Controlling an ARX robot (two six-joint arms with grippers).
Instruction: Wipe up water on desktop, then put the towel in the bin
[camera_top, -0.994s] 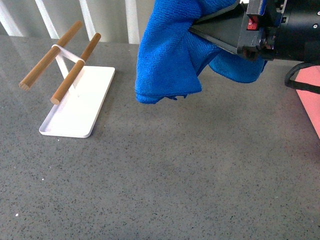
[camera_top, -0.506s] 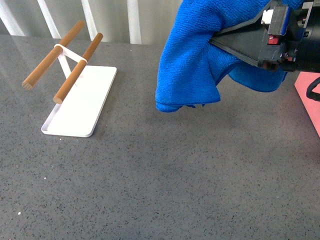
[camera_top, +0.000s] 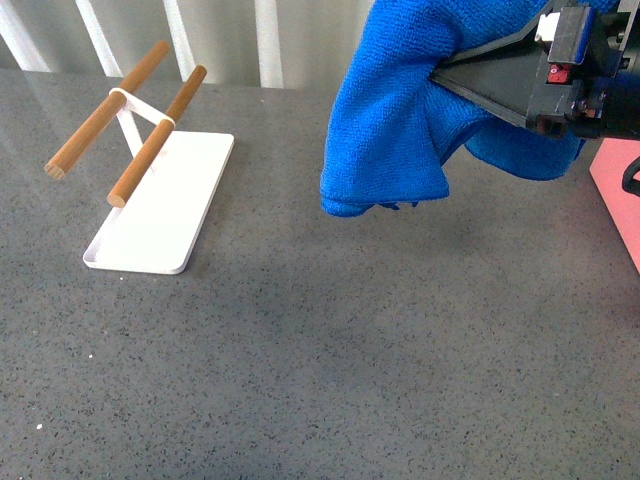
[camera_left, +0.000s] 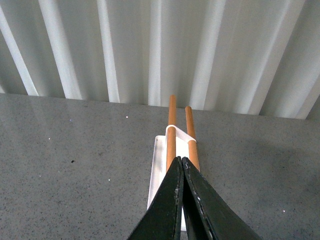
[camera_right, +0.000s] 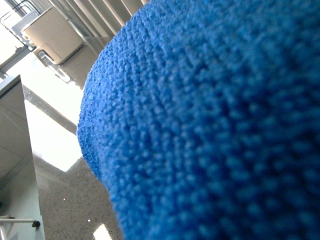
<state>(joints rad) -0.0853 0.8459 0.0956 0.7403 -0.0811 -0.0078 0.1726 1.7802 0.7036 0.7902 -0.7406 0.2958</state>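
The blue towel (camera_top: 395, 120) hangs bunched in the air above the far right of the dark speckled desktop (camera_top: 330, 350), its lowest fold clear of the surface. My right gripper (camera_top: 445, 75) is shut on the towel, its black fingers coming in from the right edge. In the right wrist view the towel (camera_right: 215, 130) fills most of the picture and hides the jaws. A strip of the salmon-pink bin (camera_top: 618, 190) shows at the right edge, below the right arm. My left gripper (camera_left: 181, 161) is shut with nothing in it, above the desktop (camera_left: 75, 165) and pointing at the white tray.
A flat white tray (camera_top: 160, 205) with two wooden rods (camera_top: 155, 135) on a white stand sits at the far left of the desktop. The same tray (camera_left: 159, 170) lies just beyond the left fingertips. A pale ribbed wall (camera_left: 160, 50) closes off the far edge.
My right gripper has carried the towel to the right, towards the bin. The move was larger in the first half second. The tray has stayed put.
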